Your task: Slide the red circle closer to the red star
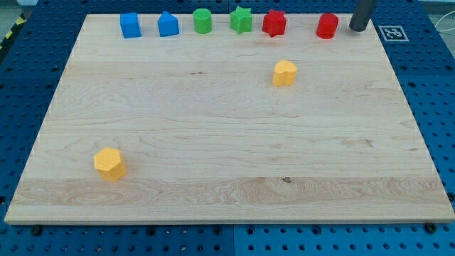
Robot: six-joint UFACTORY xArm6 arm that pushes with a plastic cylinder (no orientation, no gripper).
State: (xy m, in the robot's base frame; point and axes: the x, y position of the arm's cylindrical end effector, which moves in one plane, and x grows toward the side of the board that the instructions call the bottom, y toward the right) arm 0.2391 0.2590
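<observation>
The red circle (327, 25) stands near the view's top right on the wooden board (227, 142). The red star (274, 23) stands to its left in the same top row, a gap of about one block's width between them. My tip (357, 28) is the lower end of the dark rod at the view's top right. It sits just right of the red circle, with a small gap between them.
The top row also holds a green star (241, 20), a green circle (202, 20), a blue house-shaped block (168, 25) and a blue cube (130, 25). A yellow block (284, 72) sits below the red star. A yellow hexagon (109, 163) lies at the lower left.
</observation>
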